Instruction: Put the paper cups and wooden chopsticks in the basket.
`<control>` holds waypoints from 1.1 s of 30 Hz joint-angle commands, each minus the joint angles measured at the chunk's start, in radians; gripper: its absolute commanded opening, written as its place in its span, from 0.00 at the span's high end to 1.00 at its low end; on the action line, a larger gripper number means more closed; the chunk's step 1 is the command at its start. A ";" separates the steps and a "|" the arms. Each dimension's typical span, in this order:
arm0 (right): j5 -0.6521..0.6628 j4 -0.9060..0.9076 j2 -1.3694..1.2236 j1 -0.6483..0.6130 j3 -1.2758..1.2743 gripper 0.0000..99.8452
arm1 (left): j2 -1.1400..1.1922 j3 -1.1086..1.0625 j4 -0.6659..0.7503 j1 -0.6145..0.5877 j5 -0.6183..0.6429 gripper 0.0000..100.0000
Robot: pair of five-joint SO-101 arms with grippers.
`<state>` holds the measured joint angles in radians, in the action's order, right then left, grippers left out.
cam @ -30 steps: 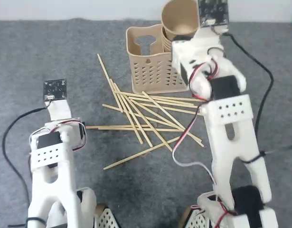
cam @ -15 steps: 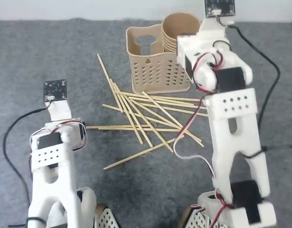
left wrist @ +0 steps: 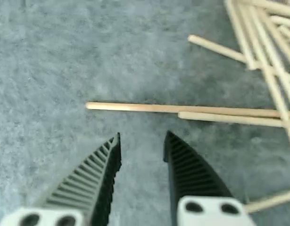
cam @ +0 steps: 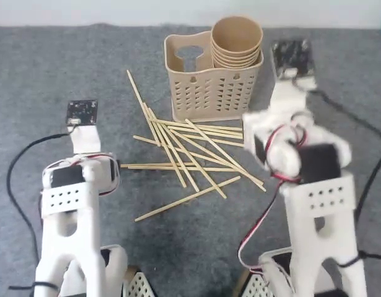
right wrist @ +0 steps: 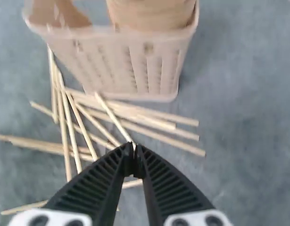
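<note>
Stacking is done: your cups (cam: 236, 38) sit in the basket (cam: 205, 93) at the surface's (cam: 66, 62) far edge; chopsticks (cam: 190, 154) lie loose before it. Your left gripper (left wrist: 143, 136) gapes empty; right gripper (right wrist: 134, 147) is closed, empty.

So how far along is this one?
Done: the paper cups sit stacked in the basket. In hand: nothing visible; the left gripper is open just short of one chopstick, the right gripper shut over others. Left: the wooden chopsticks, loose on the grey mat beside the basket.
</note>
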<state>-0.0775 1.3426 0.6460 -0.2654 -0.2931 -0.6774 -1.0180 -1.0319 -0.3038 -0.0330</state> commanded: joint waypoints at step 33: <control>0.080 -0.535 0.031 0.001 -0.577 0.99 | 0.961 0.716 0.040 0.390 0.457 0.80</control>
<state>-0.0284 0.8270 0.6767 -0.2654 -0.8777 0.2846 -0.3383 -0.9904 0.0736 0.4058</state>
